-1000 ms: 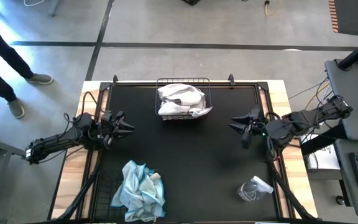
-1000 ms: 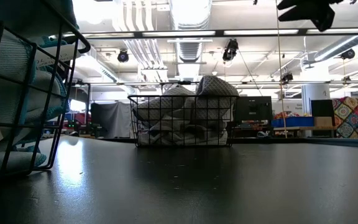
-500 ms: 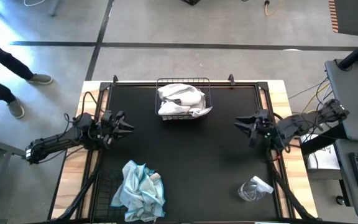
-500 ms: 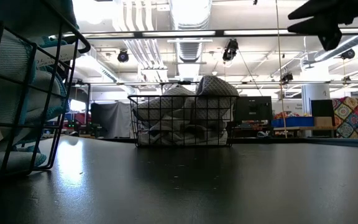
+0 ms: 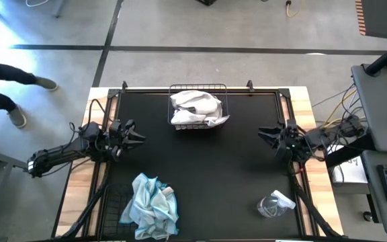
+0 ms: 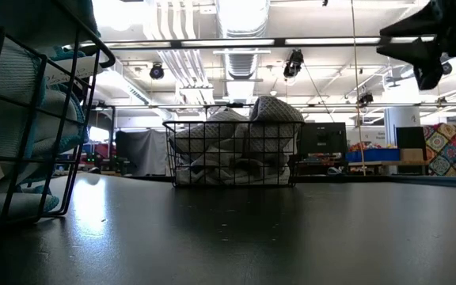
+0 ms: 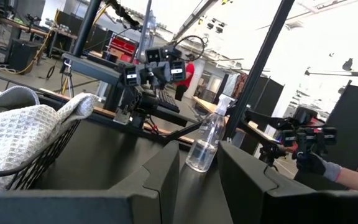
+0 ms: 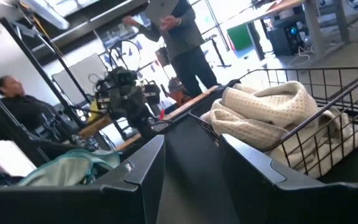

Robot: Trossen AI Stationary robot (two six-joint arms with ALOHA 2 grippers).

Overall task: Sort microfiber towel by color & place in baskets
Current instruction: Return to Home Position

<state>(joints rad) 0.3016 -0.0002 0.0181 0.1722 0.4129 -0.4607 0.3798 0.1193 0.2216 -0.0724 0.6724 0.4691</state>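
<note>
White towels lie heaped in a wire basket at the table's far middle; they also show in the low view and the right wrist view. Light blue towels lie piled in a second basket at the near left. My left gripper hangs open over the table's left side, with nothing between its fingers. My right gripper hangs open over the right side and is likewise empty. Both point toward the table's middle.
A clear plastic bottle-like thing lies at the near right on the black mat. A person's legs show on the floor left of the table. People stand beyond the table in the right wrist view.
My right gripper has drawn back toward the table's right edge and sunk lower, staying open and empty. The person left of the table has stayed in place. The towels and baskets have kept their places.
</note>
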